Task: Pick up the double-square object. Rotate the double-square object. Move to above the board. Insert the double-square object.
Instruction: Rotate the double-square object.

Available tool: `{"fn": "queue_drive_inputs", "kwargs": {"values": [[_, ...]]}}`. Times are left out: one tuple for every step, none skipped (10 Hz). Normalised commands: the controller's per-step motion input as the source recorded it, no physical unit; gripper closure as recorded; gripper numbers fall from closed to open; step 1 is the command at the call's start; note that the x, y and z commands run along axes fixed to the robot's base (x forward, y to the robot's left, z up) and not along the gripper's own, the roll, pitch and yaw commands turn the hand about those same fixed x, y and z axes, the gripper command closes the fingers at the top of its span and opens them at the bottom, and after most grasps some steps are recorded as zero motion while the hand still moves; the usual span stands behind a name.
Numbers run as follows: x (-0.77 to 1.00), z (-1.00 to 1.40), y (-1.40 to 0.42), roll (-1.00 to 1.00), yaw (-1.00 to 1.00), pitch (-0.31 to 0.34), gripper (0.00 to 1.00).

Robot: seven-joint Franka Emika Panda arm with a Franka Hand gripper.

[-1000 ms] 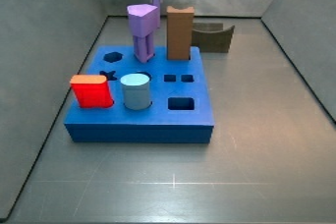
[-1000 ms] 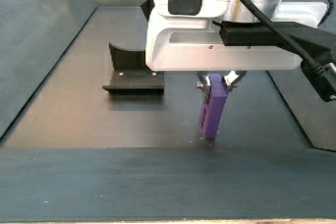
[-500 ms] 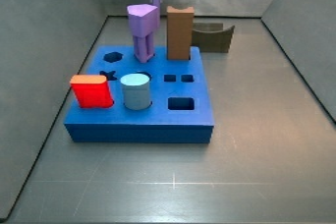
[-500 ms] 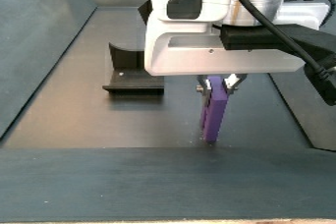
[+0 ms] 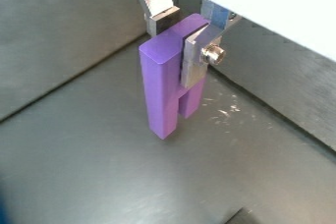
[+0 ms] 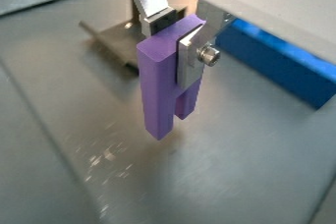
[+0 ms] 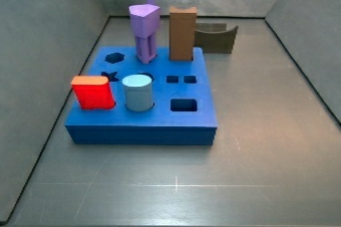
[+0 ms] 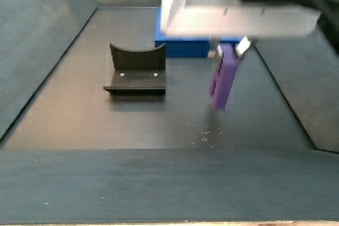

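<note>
— How is the light?
— Even and soft from overhead, with a pale sheen on the grey floor (image 5: 79, 159) in both wrist views.
— Sharpness?
— Low resolution throughout; the claw (image 8: 228, 50) housing blurs white in a side view.

Double-square object (image 5: 171, 79): purple, grooved, hung upright in the gripper (image 5: 184, 29), clear of the floor.
Board (image 7: 147, 107): blue slab (shaped holes), lay flat.

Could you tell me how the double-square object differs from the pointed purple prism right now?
The double-square object hangs clear of the floor, clamped in the tool behind the board; the prism stands in the board. The object has a groove down its middle; the prism has a pointed top. Both are purple and upright.
</note>
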Motion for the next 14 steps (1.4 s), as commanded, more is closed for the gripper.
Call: {"fn": "queue_drive_inputs", "kwargs": {"values": [[-0.2, 1.0, -0.86, 0.15, 0.04, 0.056, 1.0], [-0.19, 1.0, -0.83, 0.14, 0.04, 0.069, 1.0], [-0.17, 1.0, -0.76, 0.13, 0.03, 0.08, 1.0], [-0.15, 1.0, -0.69, 0.13, 0.03, 0.08, 1.0], [-0.14, 1.0, -0.59, 0.13, 0.03, 0.067, 1.0], [-0.13, 1.0, -0.53, 0.13, 0.03, 0.061, 1.0], [-0.11, 0.97, -0.33, 0.12, 0.03, 0.048, 1.0], [-0.09, 0.87, -0.24, 0.11, 0.03, 0.046, 1.0], [-0.05, 0.66, -0.13, 0.11, 0.03, 0.047, 1.0], [-0.03, 0.5, -0.08, 0.11, 0.03, 0.062, 1.0], [-0.01, 0.35, -0.05, 0.12, 0.03, 0.079, 1.0], [0.0, -1.0, 0.0, 0.0, 0.0, 0.0, 1.0], [0.01, -1.0, 0.0, 0.0, 0.0, -0.014, 1.0], [0.02, -1.0, 0.0, 0.0, 0.0, -0.037, 1.0]]}}
